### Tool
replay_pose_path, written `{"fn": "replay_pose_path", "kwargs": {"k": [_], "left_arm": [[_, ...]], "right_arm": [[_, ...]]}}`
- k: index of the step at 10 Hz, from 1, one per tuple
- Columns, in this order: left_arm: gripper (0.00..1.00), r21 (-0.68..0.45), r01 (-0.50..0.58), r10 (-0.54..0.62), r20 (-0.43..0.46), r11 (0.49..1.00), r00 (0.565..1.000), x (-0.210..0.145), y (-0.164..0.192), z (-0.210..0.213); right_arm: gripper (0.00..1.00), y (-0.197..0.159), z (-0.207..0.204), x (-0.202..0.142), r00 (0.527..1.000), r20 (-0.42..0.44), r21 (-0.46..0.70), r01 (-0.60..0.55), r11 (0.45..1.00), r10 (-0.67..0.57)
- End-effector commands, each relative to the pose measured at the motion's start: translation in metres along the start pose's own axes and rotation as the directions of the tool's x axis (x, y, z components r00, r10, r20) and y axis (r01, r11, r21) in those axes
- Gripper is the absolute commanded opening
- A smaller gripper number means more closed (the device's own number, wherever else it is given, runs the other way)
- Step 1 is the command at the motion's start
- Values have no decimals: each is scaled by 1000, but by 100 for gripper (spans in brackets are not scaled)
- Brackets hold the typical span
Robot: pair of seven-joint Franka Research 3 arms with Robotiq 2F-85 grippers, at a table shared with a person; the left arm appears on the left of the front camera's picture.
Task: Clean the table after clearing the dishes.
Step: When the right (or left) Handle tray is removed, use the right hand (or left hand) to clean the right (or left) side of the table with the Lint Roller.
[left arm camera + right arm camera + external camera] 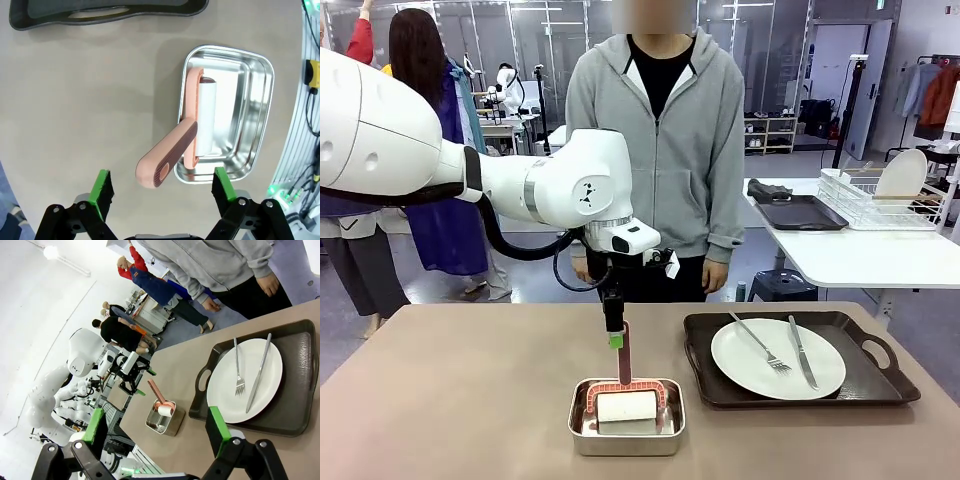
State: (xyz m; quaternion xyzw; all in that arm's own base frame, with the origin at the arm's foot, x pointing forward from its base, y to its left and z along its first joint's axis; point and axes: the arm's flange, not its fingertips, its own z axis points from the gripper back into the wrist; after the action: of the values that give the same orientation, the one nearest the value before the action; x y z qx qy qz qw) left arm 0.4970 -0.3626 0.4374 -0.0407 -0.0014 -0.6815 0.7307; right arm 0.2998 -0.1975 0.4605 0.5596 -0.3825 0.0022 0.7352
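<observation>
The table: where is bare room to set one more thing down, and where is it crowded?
The widest bare patch of the table lies between its left edge and the steel pan. A narrow strip runs between pan and tray. Crowded: the middle, where the open left gripper hangs at the roller's handle, and the right, taken by the tray with plate.

No words, labels, brand names or numbers can be read in any of the views. A small dark mark (585, 193) sits on the white arm joint at centre left of the front view, but it is too small to make out.
</observation>
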Motion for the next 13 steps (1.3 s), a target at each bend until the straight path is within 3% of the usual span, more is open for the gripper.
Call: {"fn": "replay_pose_path", "kwargs": {"k": [1, 4, 5, 6, 8, 9, 11, 13], "left_arm": [[100, 4, 10, -10, -3, 1000, 1000, -2, 0, 1], [99, 0, 0, 0, 0, 1000, 1000, 0, 0, 0], [100, -3, -80, 80, 34, 997, 996, -24, 14, 25], [100, -71, -168, 176, 124, 983, 977, -52, 21, 50], [100, -209, -271, 323, 280, 940, 904, -128, 27, 90], [100, -323, -273, 387, 374, 906, 842, -174, 33, 104], [100, -447, -370, 562, 445, 814, 697, -262, 39, 117], [100, -497, -471, 685, 535, 728, 495, -356, 16, 119]], "right_arm": [[100, 3, 0, 0, 1000, 1, 5, -5, 1000, 5], [100, 3, 0, 0, 1000, 1, 5, -5, 1000, 5], [100, 3, 0, 0, 1000, 1, 5, -5, 1000, 5], [100, 3, 0, 0, 1000, 1, 5, -5, 1000, 5], [100, 3, 0, 0, 1000, 1, 5, -5, 1000, 5], [100, 3, 0, 0, 1000, 1, 5, -5, 1000, 5], [100, 3, 0, 0, 1000, 1, 5, -5, 1000, 5], [100, 3, 0, 0, 1000, 1, 5, -5, 1000, 5]]}}
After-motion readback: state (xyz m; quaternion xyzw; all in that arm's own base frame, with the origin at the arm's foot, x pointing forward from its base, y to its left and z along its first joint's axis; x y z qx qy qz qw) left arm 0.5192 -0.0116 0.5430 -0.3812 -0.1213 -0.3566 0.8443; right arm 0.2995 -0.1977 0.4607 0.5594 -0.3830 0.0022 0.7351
